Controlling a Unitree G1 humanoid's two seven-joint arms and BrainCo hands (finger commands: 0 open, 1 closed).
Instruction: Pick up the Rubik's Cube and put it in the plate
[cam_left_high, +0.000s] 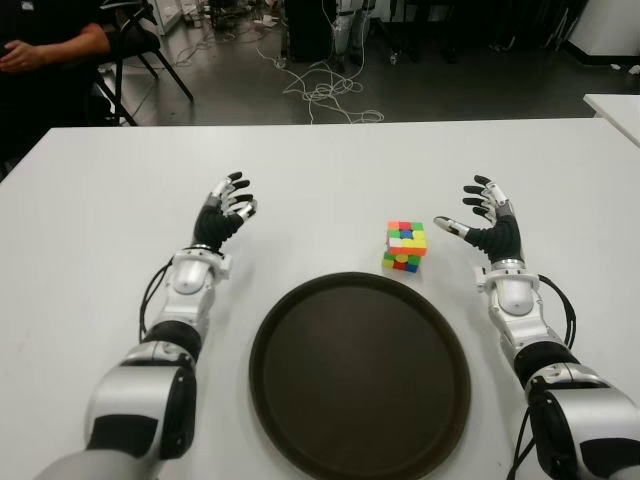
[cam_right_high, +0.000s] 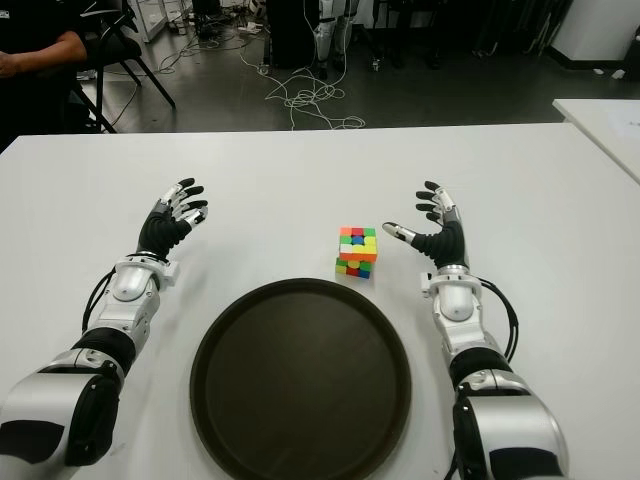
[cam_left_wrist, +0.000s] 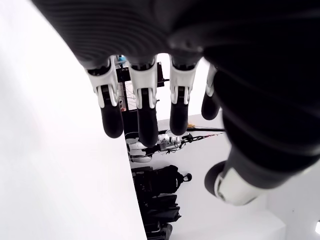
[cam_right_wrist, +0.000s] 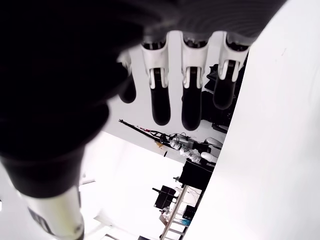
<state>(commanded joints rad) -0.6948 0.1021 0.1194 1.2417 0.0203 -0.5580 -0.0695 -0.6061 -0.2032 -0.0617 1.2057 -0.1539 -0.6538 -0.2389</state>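
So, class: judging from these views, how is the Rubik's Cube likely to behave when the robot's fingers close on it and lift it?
The Rubik's Cube looks hard-sided and blocky, so it should stay stiff. It sits flat on the white table, so it will probably slide rather than roll. Its layers look slightly twisted, so they might shift under an uneven squeeze. The open right hand shows beside it; the left hand is farther off.

You are looking at a robotics lab or workshop: a white table (cam_left_high: 330, 170) on a dark floor, loose cables (cam_left_high: 320, 95) coiled at upper centre, a black chair (cam_left_high: 140, 45) and a seated person (cam_left_high: 45, 60) at upper left.
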